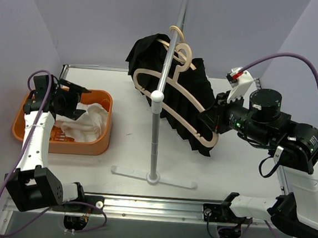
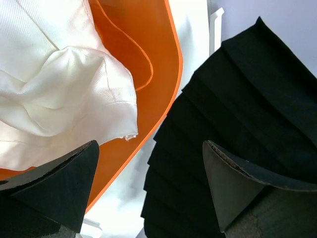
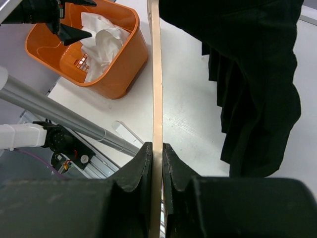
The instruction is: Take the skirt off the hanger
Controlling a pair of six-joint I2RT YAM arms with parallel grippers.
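A black pleated skirt [image 1: 191, 102] hangs on a beige wooden hanger [image 1: 172, 92] hooked over the grey rack pole [image 1: 174, 42]. My right gripper [image 1: 213, 124] is shut on the hanger's lower right end; in the right wrist view the fingers clamp the thin beige hanger edge [image 3: 156, 89], with the skirt [image 3: 247, 74] hanging to the right. My left gripper [image 1: 74, 97] is open and empty above the orange basket [image 1: 101, 142]. In the left wrist view the skirt [image 2: 237, 114] shows beyond the open fingertips [image 2: 74, 183].
The orange basket [image 2: 158, 64] holds white cloth [image 1: 86, 121] at the left of the table. The rack's upright pole [image 1: 156, 141] and flat base [image 1: 154, 178] stand at the table's middle front.
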